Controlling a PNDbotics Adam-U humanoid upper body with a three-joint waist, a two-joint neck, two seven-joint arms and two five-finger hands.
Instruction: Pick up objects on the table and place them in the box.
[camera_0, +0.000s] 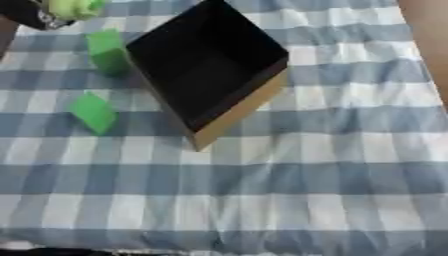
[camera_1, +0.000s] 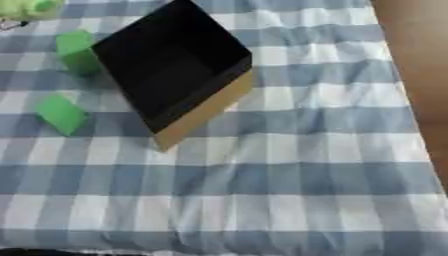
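Note:
An open cardboard box (camera_0: 249, 102) with a black inside lies skewed on the checked cloth, and nothing shows in it. Left of it stands a green block (camera_0: 108, 51), close to the box's wall. A second green block (camera_0: 93, 113) lies further forward on the left, apart from the box. In the top left corner my black left hand (camera_0: 26, 15) is curled round a pale yellow-green object (camera_0: 74, 7), held above the cloth to the left of the box. The view's edge cuts off most of the hand. My right hand does not show.
The blue and white checked cloth (camera_0: 289, 190) covers the table, with open cloth in front of and right of the box. A brown surface (camera_1: 411, 55) borders the cloth's right edge. A dark strip shows at the bottom left edge.

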